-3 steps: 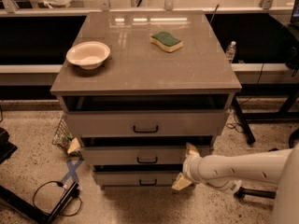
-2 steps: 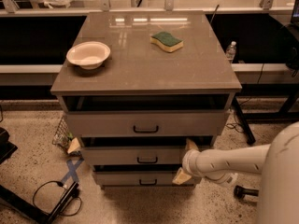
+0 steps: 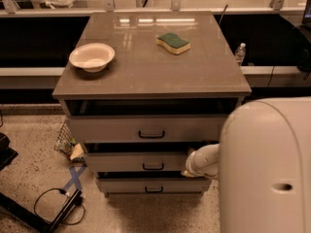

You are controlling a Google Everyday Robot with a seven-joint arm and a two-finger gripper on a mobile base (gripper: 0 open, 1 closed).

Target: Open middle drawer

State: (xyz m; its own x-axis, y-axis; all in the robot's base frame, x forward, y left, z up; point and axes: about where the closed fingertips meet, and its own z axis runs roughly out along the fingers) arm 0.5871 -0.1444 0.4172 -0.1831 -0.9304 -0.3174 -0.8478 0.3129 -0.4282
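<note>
Drawers point(image 3: 121, 129): three, grey, stacked
Middle drawer point(image 3: 126, 162): second down, shallow front, one small black handle
Counter point(image 3: 146, 79): one bowl point(image 3: 92, 57), one sponge point(image 3: 173, 42)
Gripper point(image 3: 188, 169): at middle drawer's right end; grip cannot be told

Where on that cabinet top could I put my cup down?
The countertop is bare between the bowl and the sponge, along the whole front edge, and right of the sponge. The crowded spot is lower down: the gripper sits at the right end of the middle drawer, with the robot's white body close beside it.
</note>
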